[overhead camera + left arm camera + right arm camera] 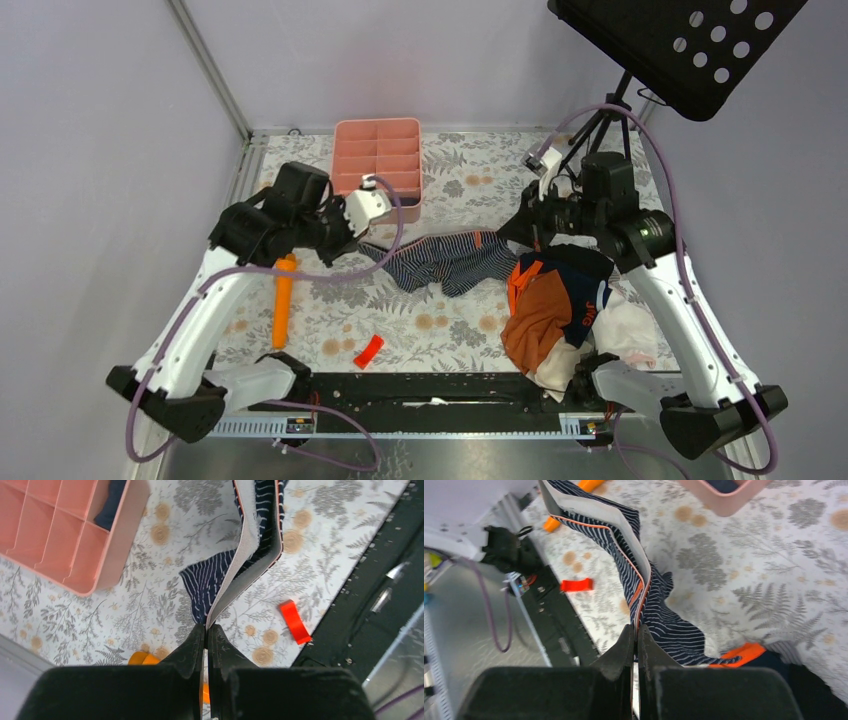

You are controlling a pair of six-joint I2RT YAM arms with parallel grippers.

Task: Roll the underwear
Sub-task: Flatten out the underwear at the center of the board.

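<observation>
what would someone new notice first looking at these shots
The striped underwear strung across mid-table, its waistband pinched at either end by the left claw and the right claw, both shut. Then the heap of clothes, orange showing most, at the near right, and the pink divided tray at the far edge.

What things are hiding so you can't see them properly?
- Left wrist view: dark blue cloth in the pink tray, cut by the top edge.
- Right wrist view: striped underwear's far end, cut by the top edge.
- Top view: whatever lies beneath the orange garment, covered by it.
</observation>
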